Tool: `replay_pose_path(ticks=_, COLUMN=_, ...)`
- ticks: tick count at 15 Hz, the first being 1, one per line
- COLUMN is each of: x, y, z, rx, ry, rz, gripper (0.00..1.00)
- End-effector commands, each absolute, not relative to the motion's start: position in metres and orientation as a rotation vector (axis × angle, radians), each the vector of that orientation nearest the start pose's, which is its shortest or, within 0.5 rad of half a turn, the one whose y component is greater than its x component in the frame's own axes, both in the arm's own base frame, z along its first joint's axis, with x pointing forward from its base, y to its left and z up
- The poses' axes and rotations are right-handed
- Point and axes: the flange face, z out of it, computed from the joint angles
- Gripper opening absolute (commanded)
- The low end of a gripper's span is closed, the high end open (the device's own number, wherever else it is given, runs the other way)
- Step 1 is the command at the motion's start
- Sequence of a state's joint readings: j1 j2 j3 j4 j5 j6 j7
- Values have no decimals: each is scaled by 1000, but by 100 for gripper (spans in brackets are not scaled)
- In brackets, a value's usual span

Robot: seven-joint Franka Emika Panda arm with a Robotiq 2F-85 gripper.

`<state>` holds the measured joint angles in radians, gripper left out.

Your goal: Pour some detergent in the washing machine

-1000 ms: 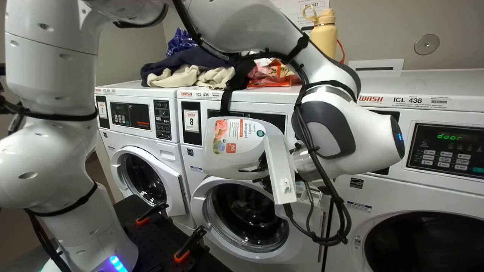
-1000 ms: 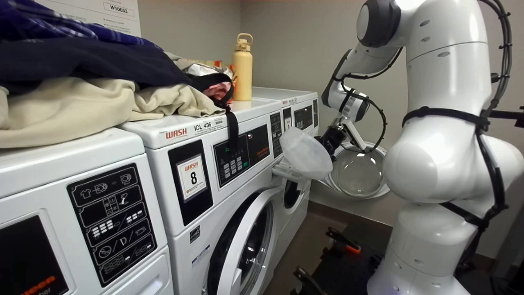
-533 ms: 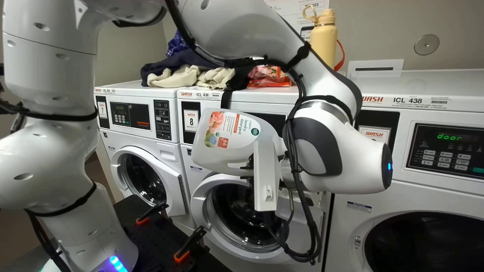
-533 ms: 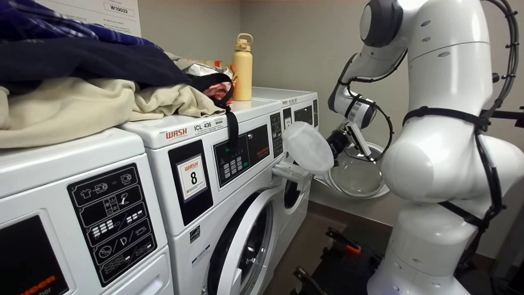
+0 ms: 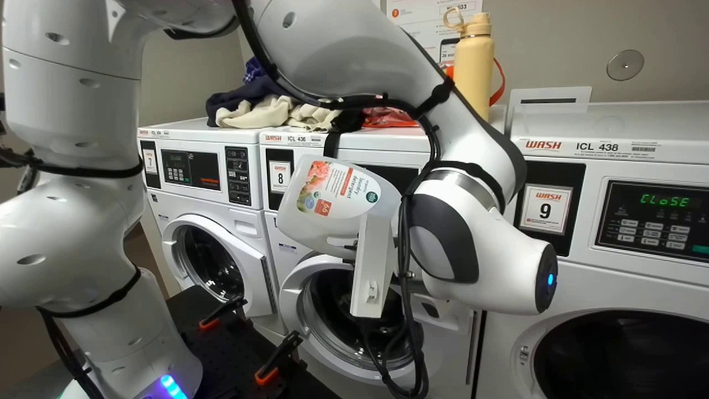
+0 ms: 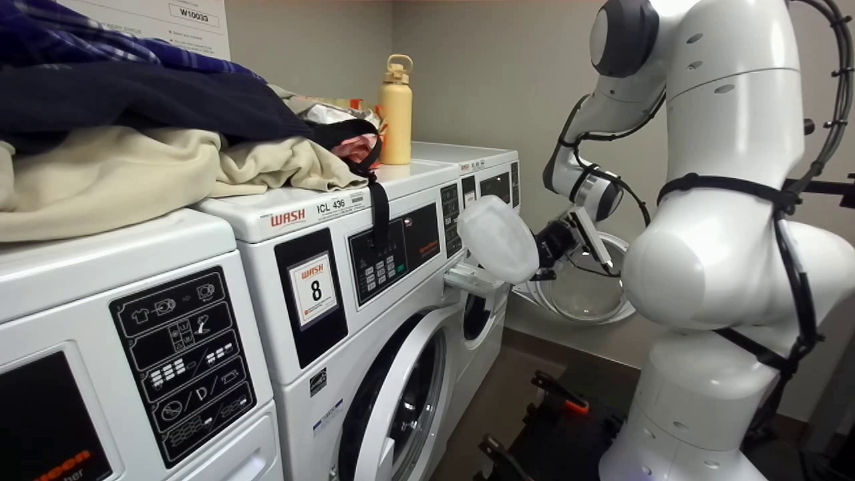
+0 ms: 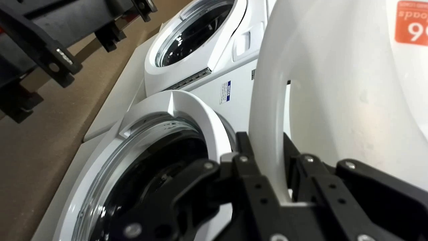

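Observation:
The detergent jug (image 5: 332, 194) is tilted onto its side in the air, its base to the left and its top end pointing right and slightly down, partly hidden behind my arm. It also shows in an exterior view (image 6: 497, 237) and the wrist view (image 7: 334, 83). My gripper (image 7: 265, 140) is shut on the jug's moulded handle; it shows less clearly in an exterior view (image 5: 349, 254). The washing machine (image 6: 300, 394), marked 8, stands behind the jug. Its drawer (image 6: 471, 279) is pulled out below the jug. The jug's cap and mouth are hidden.
The machine's round door (image 6: 401, 407) stands ajar. Clothes (image 6: 133, 133) and a yellow bottle (image 6: 395, 123) are on the machine tops. Machine 9 (image 5: 554, 271) stands at the right. Another glass door (image 6: 588, 284) is swung open. Orange clamps (image 5: 268, 374) sit on the black base.
My gripper and wrist have moved left and down in an exterior view. The jug has shifted left and its top end tips down slightly more. Machine 9's display changed from "door" to "CLOSE".

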<state>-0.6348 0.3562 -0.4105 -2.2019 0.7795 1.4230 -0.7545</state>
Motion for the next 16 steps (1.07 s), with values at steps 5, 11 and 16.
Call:
replay_pose_path(ticks=5, x=274, y=-337, z=236, rx=-1698, ry=758, rz=108, gripper=9)
replay_pose_path(ticks=11, x=273, y=-336, z=232, rx=-1623, ry=774, rz=71, gripper=9)
replay_pose_path(ticks=16, x=270, y=-323, z=223, rx=-1587, ry=779, rz=96, gripper=9)
